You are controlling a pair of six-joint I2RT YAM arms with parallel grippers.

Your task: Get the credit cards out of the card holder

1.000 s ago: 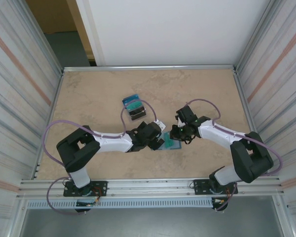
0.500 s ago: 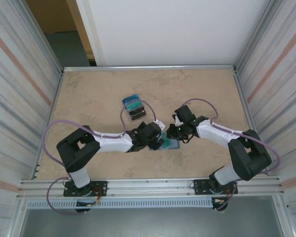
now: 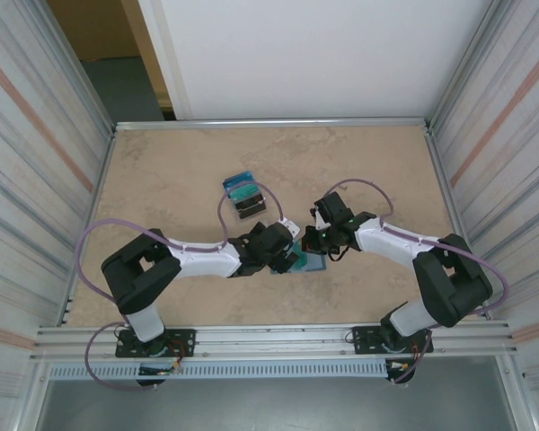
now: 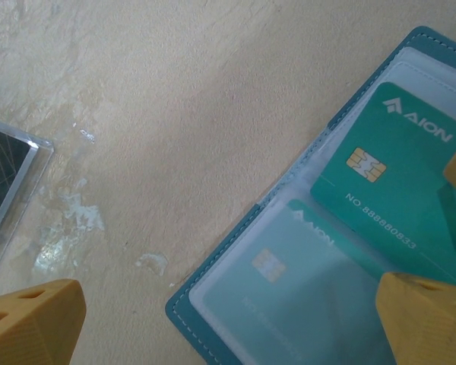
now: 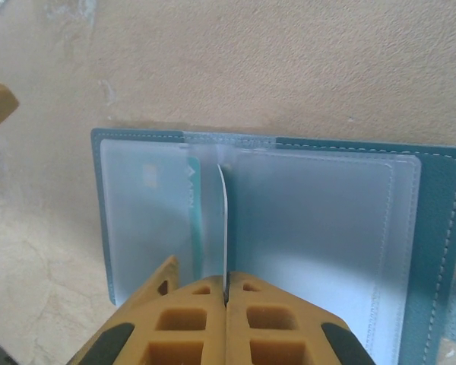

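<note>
Right wrist view, bottom centre: your right gripper [image 5: 226,293] pinches a thin teal-green plastic credit card [image 5: 223,228] edge-on over the open teal-blue bifold card holder [image 5: 435,228]. Your left gripper [image 4: 228,315] gapes; a snagged card could drag the holder.

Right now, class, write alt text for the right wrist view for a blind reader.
The right gripper pinches a thin plastic credit card, seen edge-on, over an open teal-blue bifold card holder with frosted pockets on a beige table.
</note>
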